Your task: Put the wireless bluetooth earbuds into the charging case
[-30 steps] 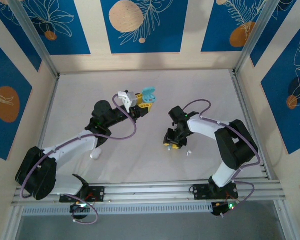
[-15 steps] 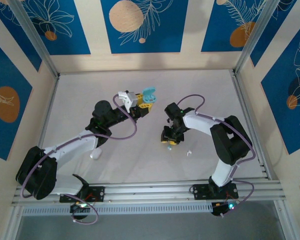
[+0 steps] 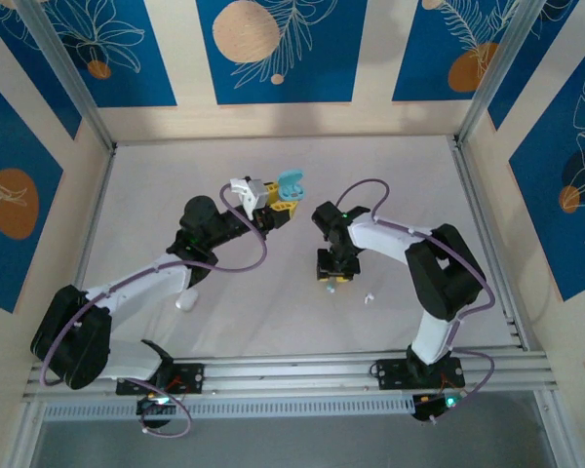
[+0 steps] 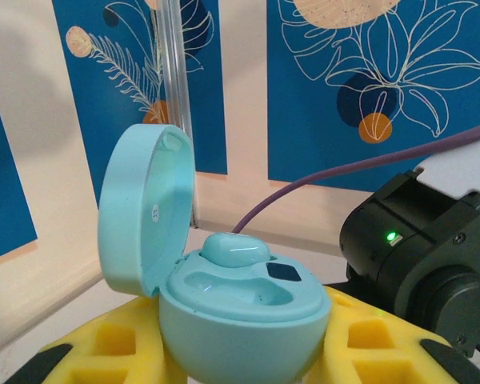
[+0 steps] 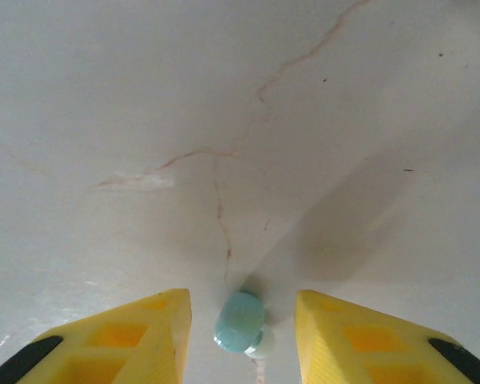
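The left gripper (image 3: 281,201), whose yellow plastic fingers (image 4: 104,348) sit low in the left wrist view, is clamped on the rounded bottom of a light blue plastic charging case (image 4: 240,320) and holds it upright. The case's hinged round lid (image 4: 144,212) stands open to the left. A seated light blue earbud (image 4: 236,250) rests in the far pocket, and the near pocket is an open hollow beside a small dark square. Behind the case stands the right arm's black joint housing (image 4: 416,256), with a small green light and a purple cable arching away from it. The right gripper (image 3: 333,277) points straight down at the table with its yellow fingers (image 5: 144,332) partway apart. A loose light blue glossy earbud (image 5: 240,320) lies on the surface between them with a gap on either side, so the jaws grip nothing. A pale bit shows at that bud's lower right edge. In the top view a tiny white earbud (image 3: 368,297) lies on the table near the right gripper, on its right. A white rounded object (image 3: 185,300) lies against the left arm's forearm. The pale table surface (image 5: 224,120) is marked by thin cracks, and blue wall panels with leaf drawings (image 3: 273,49) enclose it.
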`<state>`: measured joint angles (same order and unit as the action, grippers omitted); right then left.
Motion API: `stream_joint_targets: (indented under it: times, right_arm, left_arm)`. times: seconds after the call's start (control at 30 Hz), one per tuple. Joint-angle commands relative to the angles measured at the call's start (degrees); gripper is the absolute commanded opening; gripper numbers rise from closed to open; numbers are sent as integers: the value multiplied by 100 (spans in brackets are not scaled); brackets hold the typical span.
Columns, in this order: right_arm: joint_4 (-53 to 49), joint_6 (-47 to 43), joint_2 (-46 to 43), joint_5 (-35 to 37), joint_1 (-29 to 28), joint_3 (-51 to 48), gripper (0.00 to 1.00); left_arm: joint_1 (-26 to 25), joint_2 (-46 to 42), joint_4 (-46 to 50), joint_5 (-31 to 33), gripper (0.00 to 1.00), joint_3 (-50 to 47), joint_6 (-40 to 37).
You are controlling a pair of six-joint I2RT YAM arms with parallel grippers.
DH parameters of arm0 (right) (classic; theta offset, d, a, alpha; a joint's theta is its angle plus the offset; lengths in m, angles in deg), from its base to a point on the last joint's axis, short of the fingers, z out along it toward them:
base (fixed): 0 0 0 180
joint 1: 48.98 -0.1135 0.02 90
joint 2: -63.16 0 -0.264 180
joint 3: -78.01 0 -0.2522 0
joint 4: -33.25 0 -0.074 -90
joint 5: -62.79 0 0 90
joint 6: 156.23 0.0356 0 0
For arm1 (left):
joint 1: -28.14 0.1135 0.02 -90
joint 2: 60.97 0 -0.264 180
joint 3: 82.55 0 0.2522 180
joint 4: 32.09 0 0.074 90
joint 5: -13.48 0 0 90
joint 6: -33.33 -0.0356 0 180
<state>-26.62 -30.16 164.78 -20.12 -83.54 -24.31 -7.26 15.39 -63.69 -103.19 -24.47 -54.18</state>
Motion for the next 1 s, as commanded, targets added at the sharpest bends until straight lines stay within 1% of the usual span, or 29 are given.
stream_joint_targets:
  times: [0.0,0.17,0.63,0.83,0.97]
  right_arm:
    - [-258,242,80,120,-111,78,36]
    - [-285,299,159,93,-164,121,35]
    - [-375,163,412,182,-287,252,26]
    - [-410,196,454,259,-279,339,31]
    - [-237,217,489,16,-263,306,30]
  left_arm:
    - [-66,-41,-314,13,31,80,-4]
    - [-66,-31,-315,-3,31,82,7]
    - [-68,-117,-316,37,31,-2,-10]
    - [-64,-109,-298,31,31,7,-13]
    - [-76,-105,-314,31,31,1,-13]
